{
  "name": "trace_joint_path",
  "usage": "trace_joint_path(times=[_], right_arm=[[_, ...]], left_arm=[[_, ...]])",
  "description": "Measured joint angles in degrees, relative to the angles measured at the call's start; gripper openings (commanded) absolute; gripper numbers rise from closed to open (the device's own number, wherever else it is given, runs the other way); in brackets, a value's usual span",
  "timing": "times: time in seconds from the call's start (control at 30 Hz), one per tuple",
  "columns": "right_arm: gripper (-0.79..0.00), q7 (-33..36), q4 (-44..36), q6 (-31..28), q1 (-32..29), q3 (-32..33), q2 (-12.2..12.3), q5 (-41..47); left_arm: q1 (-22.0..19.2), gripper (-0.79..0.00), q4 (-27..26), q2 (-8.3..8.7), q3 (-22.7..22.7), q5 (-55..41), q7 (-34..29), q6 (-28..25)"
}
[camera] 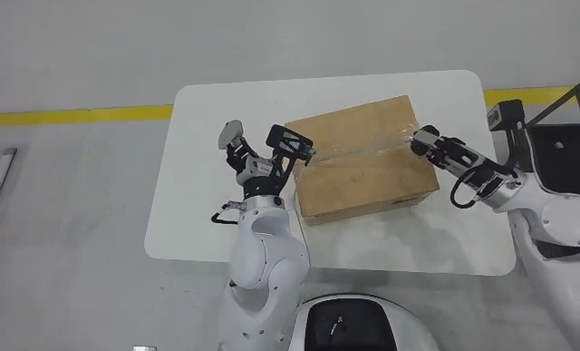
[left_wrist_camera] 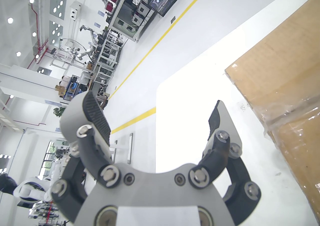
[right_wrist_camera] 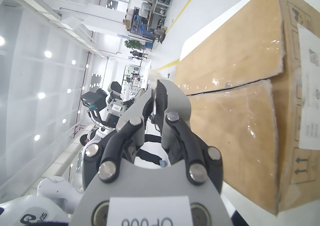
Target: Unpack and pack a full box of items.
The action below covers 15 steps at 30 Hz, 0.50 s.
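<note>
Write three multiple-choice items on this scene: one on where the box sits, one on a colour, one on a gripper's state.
1. Where does the cardboard box sit?
A. on the white table
B. on the floor
C. on a shelf

2. What colour is the floor line beyond the table?
A. red
B. yellow
C. blue

3. How does the left gripper stand?
A. shut on a box flap
B. shut on a bottle
C. open, holding nothing

Answers:
1 A: the top view shows the box resting on the tabletop.
2 B: the stripe on the grey floor is yellow.
3 C: the left wrist view shows its fingers spread wide beside the box, with nothing between them.
</note>
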Motion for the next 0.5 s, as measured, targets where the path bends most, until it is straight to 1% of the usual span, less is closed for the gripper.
trace_joint_path(times=[0.27, 0.4, 0.5], right_arm=[[-0.785, -2.1, -0.9, 0.2, 0.4, 0.0, 0.3, -4.0], [-0.785, -1.6, -2.7, -0.1, 0.7, -0.1, 0.4, -4.7], [-0.785, -0.5, -4.3, -0.2, 1.9, -1.6, 0.5, -5.4]], left_arm=[[-0.9, 0.000, 1.1, -0.22, 0.1, -0.6, 0.8, -0.4], [-0.7, 0.000, 1.7, -0.28, -0.1, -0.9, 0.8, -0.7], [-0.1, 0.000, 1.6, -0.27, -0.8, -0.9, 0.5, -0.6]])
